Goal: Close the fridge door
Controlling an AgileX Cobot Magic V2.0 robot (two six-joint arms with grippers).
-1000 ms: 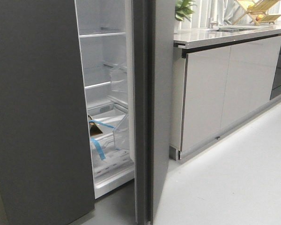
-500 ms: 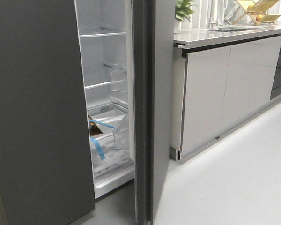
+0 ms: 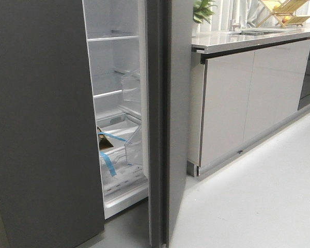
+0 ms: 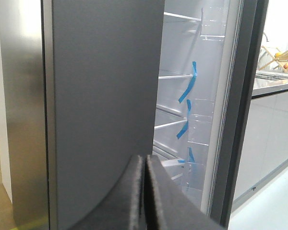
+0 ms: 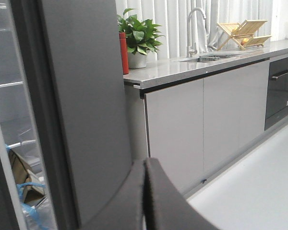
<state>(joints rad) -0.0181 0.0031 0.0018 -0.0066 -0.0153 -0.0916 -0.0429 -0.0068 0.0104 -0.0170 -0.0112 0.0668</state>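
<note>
You face the tall matte dark grey fridge door [image 3: 165, 119] edge-on at the centre of the front view; it stands open, swung out toward you, its thick edge with a vertical groove running full height. At 9 o'clock from it sits the matching plain dark grey fridge panel [image 3: 41, 119], shut. Between the two you can see the white fridge interior [image 3: 113, 67] with glass shelves, clear plastic bins [image 3: 130, 88] on the door lining, and strips of blue tape [image 3: 107, 163] low down beside a brown cardboard piece [image 3: 104, 140].

At 3 o'clock from the door stand the glossy pale grey cabinet doors [image 3: 248, 98] under a grey stone countertop [image 3: 248, 39]. On it you have a green potted plant [image 5: 137, 36], a red cylindrical container [image 5: 123, 52] touching the pot's side, a chrome tap [image 5: 194, 26] and a wooden dish rack [image 5: 242, 31].

Your left gripper [image 4: 145, 191] has its fingers pressed together, holding nothing, in front of the plain panel. Your right gripper [image 5: 145, 191] likewise has its fingers pressed together, empty, near the open door's outer face. Neither touches the door.
</note>
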